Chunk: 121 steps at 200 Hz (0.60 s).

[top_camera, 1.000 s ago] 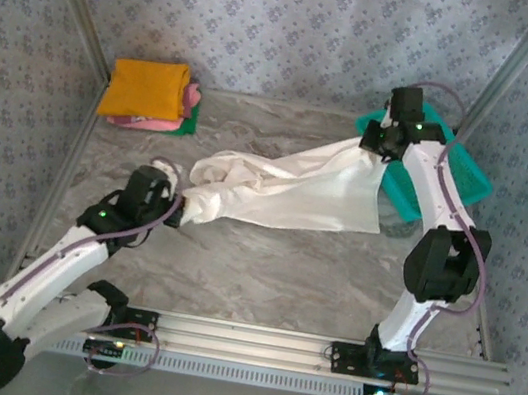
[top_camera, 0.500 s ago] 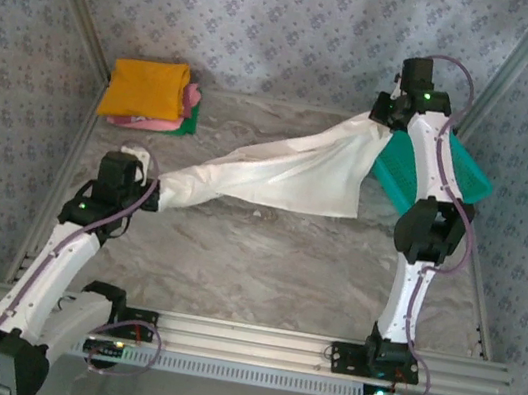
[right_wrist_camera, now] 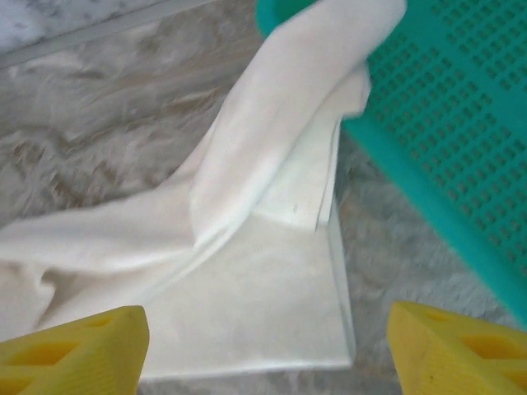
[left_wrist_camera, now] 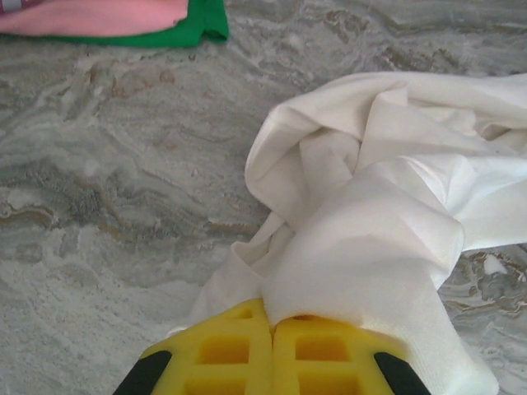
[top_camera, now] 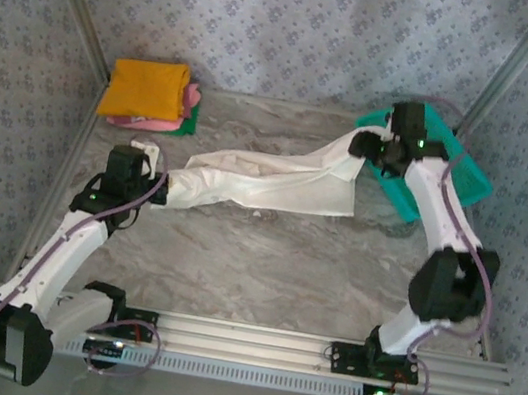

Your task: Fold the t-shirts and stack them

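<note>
The white t-shirt [top_camera: 277, 181] lies stretched and crumpled across the marble table [top_camera: 264, 258], from the left side to the teal basket. My left gripper [top_camera: 157, 185] is shut on its bunched left end, and white cloth [left_wrist_camera: 379, 214] spills out over the yellow fingers [left_wrist_camera: 230, 350]. My right gripper [top_camera: 365, 152] hovers open above the shirt's right part [right_wrist_camera: 247, 271], nothing between its fingers [right_wrist_camera: 82, 350]. One corner of the shirt drapes over the basket rim. Folded orange [top_camera: 143, 88], pink [top_camera: 191, 99] and green [top_camera: 190, 126] shirts are stacked at the back left.
The teal mesh basket [top_camera: 461, 170] sits tilted at the back right, its wall [right_wrist_camera: 445, 107] close to my right gripper. Aluminium frame rails [top_camera: 55, 173] border the table on the sides and front. The pink [left_wrist_camera: 99, 15] and green [left_wrist_camera: 202, 25] shirts lie beyond my left gripper.
My right gripper stayed near the basket and opened, releasing the shirt, which now sags onto the table. The left gripper pulled its end leftward and still holds it.
</note>
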### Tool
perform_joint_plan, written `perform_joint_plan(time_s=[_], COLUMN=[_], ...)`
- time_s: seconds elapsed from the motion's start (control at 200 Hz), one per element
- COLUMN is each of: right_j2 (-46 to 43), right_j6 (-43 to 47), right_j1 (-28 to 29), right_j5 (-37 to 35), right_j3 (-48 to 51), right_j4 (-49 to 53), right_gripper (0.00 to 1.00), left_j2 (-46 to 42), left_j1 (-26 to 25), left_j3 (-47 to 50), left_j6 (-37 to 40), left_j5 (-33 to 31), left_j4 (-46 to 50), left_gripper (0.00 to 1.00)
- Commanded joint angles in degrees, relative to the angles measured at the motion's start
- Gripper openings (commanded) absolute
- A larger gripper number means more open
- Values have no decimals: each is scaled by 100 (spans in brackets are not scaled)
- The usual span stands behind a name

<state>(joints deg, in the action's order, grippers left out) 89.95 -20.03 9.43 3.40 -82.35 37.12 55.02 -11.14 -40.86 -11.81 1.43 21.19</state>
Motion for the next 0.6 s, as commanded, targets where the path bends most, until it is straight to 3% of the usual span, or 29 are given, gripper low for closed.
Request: perform_joint_plan(time_s=[0.0, 0.195, 0.6], right_j2=[-502, -49, 1577], right_j6=[-360, -510, -277], right_j1=[298, 120, -224], right_j5=[-26, 465, 304], right_j3=[1179, 2284, 1855], right_j4=[-737, -879, -1614], right_gripper=[74, 73, 72], left_j2=[85, 279, 185], left_j1=[-16, -11, -11], left_j3=[34, 132, 489], left_j6=[89, 15, -251], left_j5=[-64, -146, -149], left_j4=[-211, -471, -846], left_gripper=[0, 0, 0])
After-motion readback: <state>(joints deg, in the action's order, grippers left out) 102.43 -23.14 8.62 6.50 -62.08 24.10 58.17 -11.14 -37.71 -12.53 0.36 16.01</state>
